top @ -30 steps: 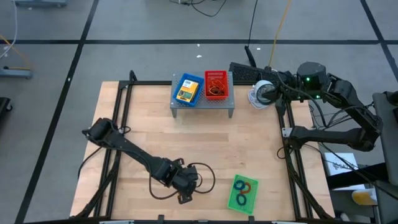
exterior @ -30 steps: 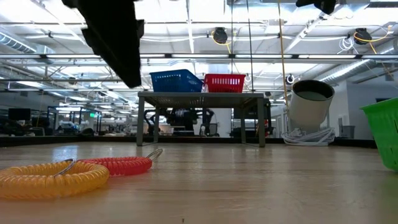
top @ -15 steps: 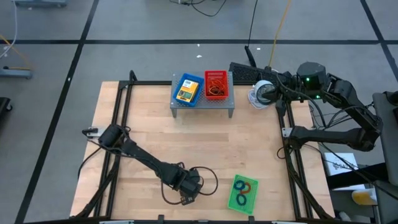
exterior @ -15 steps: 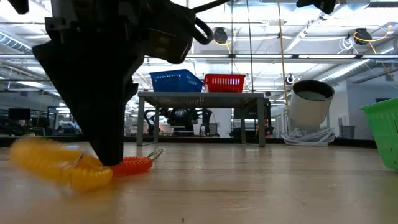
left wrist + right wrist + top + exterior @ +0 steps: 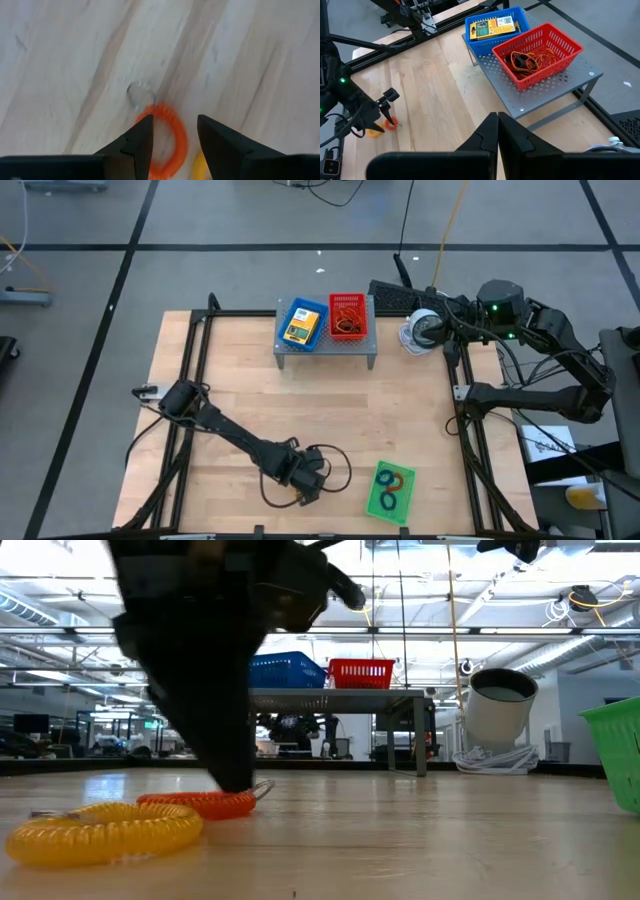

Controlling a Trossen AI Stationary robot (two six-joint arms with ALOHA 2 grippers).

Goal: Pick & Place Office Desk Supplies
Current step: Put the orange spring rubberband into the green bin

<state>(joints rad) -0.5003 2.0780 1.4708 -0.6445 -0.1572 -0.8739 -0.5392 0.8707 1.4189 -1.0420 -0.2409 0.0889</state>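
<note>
High view: my left gripper [image 5: 303, 492] is low at the table's near edge, left of the green tray [image 5: 390, 491]; my right arm waits by the far right corner. Low view: my left fingers stand on the orange coil [image 5: 200, 803], the yellow coil [image 5: 105, 832] just beside it. Left wrist view: my fingers are parted, straddling one side of the orange coil [image 5: 165, 140]. Right wrist view: my right fingers [image 5: 490, 137] are closed, empty, near the shelf with the blue tray [image 5: 495, 31] and red tray [image 5: 539, 53].
</note>
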